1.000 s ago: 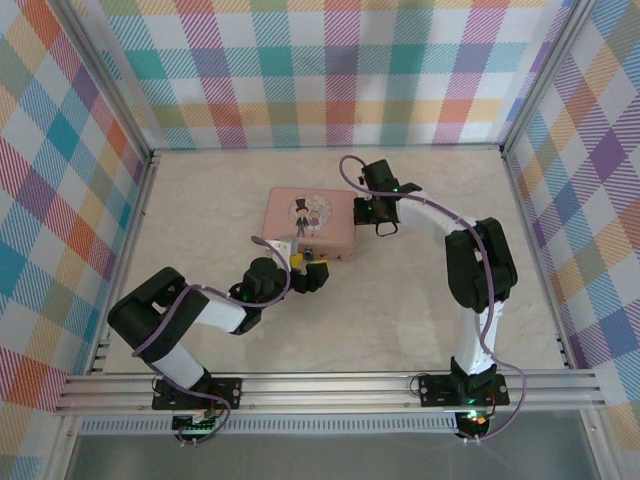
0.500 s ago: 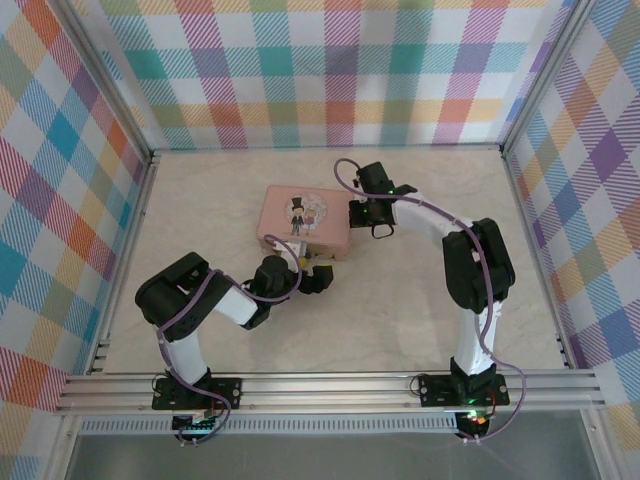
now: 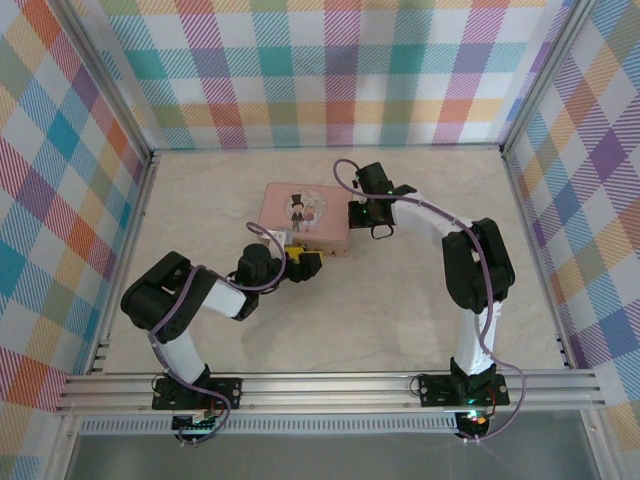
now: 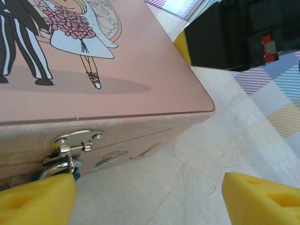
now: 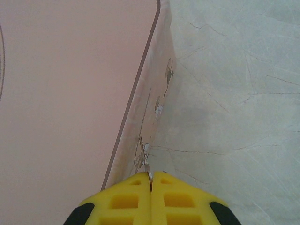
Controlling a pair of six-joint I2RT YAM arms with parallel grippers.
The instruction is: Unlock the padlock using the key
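Marbled surface (image 4: 197, 168) under plaid walls (image 3: 340, 70): at the bottom of the left wrist view, the left tool (image 4: 150, 201) stands released, its yellow fingers (image 4: 37, 201) wide apart. Tucked against the lower-left finger, the padlock (image 4: 74, 175) hangs from the hasp (image 4: 77, 138) on the front wall of the pink tin (image 4: 117, 93), with only a blue sliver of body and a silver loop showing. Small, rigid and probably light, it looks free to swing on the hasp, and its smooth metal may slip between the pads. The body's flat sides seem the place to pinch it, leaving the keyhole end clear. Farther back, at the tin's right end in the top view, the right tool (image 5: 151, 180) is clenched, with a thin silvery sliver (image 5: 146, 161) at its tips. Whether that is the key cannot be told.
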